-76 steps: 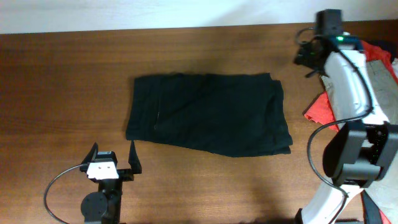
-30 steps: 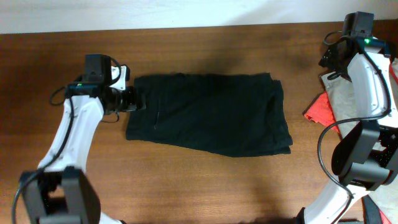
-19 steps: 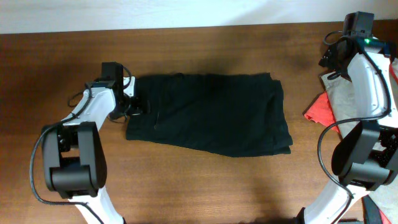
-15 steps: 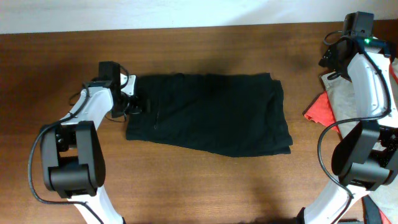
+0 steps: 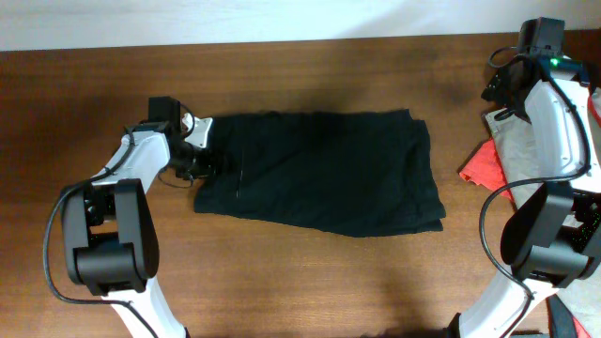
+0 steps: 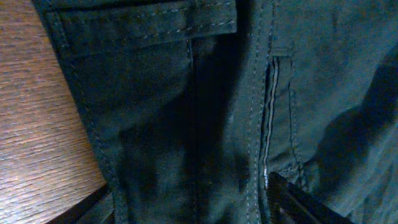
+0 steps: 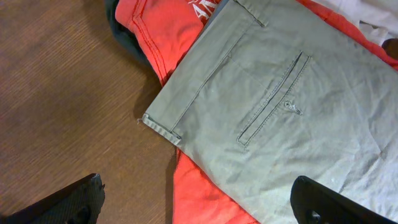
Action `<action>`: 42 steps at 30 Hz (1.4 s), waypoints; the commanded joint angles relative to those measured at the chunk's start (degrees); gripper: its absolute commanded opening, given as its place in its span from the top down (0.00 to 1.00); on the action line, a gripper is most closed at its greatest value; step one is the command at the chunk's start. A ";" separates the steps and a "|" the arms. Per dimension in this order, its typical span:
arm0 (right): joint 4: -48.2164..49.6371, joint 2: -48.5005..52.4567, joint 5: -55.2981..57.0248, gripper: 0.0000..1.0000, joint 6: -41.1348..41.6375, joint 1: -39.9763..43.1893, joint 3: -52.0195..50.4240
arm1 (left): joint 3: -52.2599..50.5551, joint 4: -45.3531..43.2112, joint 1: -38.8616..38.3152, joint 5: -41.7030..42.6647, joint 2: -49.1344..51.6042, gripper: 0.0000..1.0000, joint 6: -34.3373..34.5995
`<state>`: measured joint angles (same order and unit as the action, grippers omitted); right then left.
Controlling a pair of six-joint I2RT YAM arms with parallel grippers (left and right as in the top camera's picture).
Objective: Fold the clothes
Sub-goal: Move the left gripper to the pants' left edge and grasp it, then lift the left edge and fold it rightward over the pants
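On the left of the overhead view the brown wooden table [image 5: 94, 94] shows a fine grain. My left gripper [image 5: 207, 150] is at the left edge of the black garment [image 5: 319, 174], low over the cloth. It is released: in my left wrist view the two dark fingertips [image 6: 93, 208] stand wide apart at the bottom of the frame, with the fabric between them. The garment lies flat at the middle of the table as a wide, roughly rectangular shape. Close up it is a soft matte weave with rows of stitching and a narrow vertical pocket slit [image 6: 269, 118]. At the right edge of the overhead view lies the pile. There the red garment [image 7: 161, 31] is smooth with a stitched hem, and the khaki-grey trousers [image 7: 280, 112] lie on top of it, flat, with a buttoned welt pocket. My right gripper [image 7: 199, 205] hangs above this pile, unclenched and holding nothing.
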<state>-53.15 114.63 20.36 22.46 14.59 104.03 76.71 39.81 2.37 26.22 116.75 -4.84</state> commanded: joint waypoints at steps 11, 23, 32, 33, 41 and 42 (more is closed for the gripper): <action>0.00 -0.46 1.09 0.01 0.28 0.11 0.35 | -1.05 -0.57 2.40 -1.18 4.31 0.01 -0.44; 0.00 -0.46 1.11 0.01 0.28 0.11 0.35 | -1.03 0.37 2.40 6.73 14.38 0.75 -2.16; 0.00 -0.46 1.09 0.01 0.28 0.11 0.35 | 16.98 21.77 4.85 -23.96 14.38 0.99 8.79; 0.00 -0.46 1.09 0.01 0.26 0.11 0.35 | 21.14 26.01 5.81 -27.10 14.38 0.99 10.60; 0.00 -0.46 1.09 0.02 0.28 0.11 0.35 | 48.87 49.70 6.60 -33.79 12.26 0.99 17.88; 0.00 -0.46 1.09 0.01 0.28 0.11 0.35 | 51.08 51.56 6.03 -33.81 11.43 0.99 17.88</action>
<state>-53.17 114.63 20.34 22.46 14.59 104.03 121.49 88.16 9.76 -4.80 130.93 10.57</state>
